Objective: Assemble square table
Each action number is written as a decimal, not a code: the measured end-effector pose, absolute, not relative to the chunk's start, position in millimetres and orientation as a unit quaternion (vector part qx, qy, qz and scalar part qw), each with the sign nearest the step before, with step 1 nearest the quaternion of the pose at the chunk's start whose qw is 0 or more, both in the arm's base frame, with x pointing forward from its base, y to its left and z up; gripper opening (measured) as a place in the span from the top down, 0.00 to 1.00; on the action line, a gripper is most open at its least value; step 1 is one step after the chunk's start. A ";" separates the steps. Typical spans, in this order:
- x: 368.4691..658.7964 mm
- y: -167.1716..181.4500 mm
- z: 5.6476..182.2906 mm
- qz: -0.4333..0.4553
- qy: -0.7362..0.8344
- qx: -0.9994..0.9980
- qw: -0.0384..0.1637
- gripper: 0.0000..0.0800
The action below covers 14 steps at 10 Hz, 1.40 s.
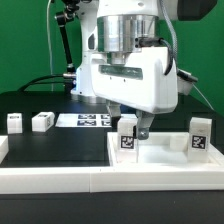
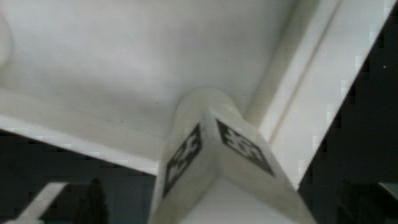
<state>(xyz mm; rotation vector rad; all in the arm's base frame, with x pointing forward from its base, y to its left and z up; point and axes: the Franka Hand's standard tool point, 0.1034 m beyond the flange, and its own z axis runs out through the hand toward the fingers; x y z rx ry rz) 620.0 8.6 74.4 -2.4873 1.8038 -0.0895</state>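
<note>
The two-finger gripper [image 1: 128,124] hangs low over the white plastic square slab with raised rims [image 1: 165,152], jaws spread wide. Right beneath it, between the fingertips, stands a small white block leg with black-and-white marker tags [image 1: 127,138]. The wrist view puts that leg [image 2: 214,150] dead centre, upright on the slab [image 2: 125,70] and close against a rim, with a gap on either side of it: nothing is gripped.

Away from the gripper, toward the exterior view's right, a second white tagged leg [image 1: 200,136] is up on the slab too. Well off toward the exterior view's left, a third white leg [image 1: 42,121] and a fourth white leg [image 1: 14,121] sit loose on the black surface, with the marker board [image 1: 90,121] between them and the gripper.

By the look of it, the step in hand is fitting the leg under the gripper; whether it is fully seated cannot be told. The next move calls for a straight lift clear without nudging that leg, then a trip left for a loose one.
</note>
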 end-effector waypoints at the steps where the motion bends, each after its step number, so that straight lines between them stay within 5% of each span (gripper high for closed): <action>1: 615.8 15.4 77.3 -0.028 0.608 -0.792 0.039 0.19; 8: 607.6 38.7 81.9 -0.022 0.644 -0.763 0.044 0.19; 11: 579.7 47.3 65.0 -0.019 0.684 -0.728 0.031 0.19; 14: 581.4 47.0 65.2 -0.020 0.682 -0.731 0.032 0.19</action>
